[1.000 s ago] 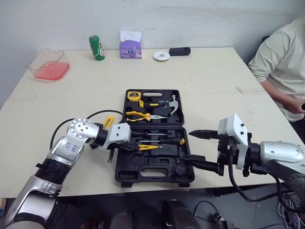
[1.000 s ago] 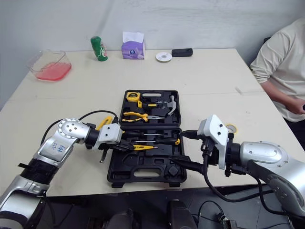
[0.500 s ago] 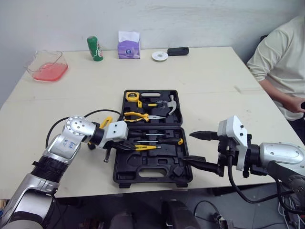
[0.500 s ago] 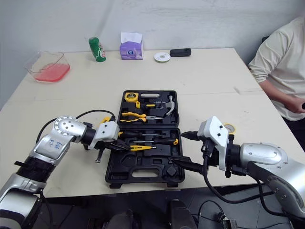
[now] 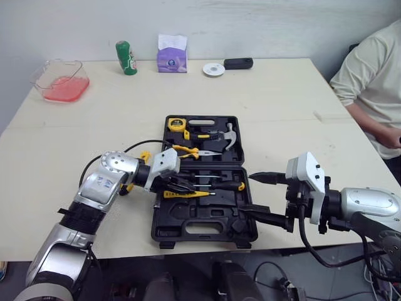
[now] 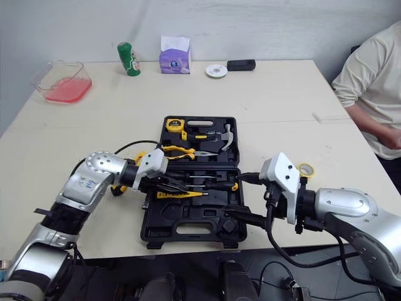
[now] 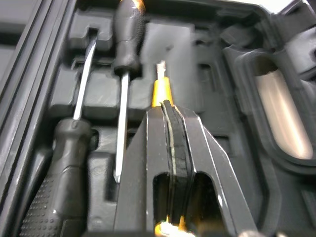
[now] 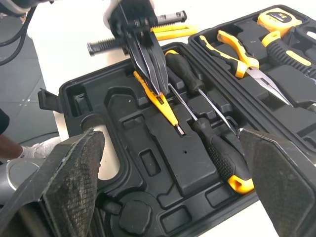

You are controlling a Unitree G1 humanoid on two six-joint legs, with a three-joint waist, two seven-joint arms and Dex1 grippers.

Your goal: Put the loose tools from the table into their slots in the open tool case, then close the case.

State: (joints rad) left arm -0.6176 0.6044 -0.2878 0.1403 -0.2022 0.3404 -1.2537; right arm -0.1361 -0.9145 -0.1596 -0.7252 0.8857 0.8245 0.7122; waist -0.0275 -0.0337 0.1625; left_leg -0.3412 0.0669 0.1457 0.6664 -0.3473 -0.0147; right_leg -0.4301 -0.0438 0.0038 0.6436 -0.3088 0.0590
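On the beige worktop [image 5: 282, 94], the left end effector [image 5: 178, 184], closed empty and pressing on a yellow screwdriver [image 5: 188, 194], seats it in the open tool case's [image 5: 207, 229] near half, the right end effector [image 5: 246, 193] hovering released just right; next, seemingly, open and lift clear.

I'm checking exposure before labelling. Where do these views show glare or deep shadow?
Right wrist view: the table beyond the tool case is washed out white. Left wrist view: the case's recesses sit dark, while a screwdriver shaft catches a highlight. Eye views: even light, no glare.
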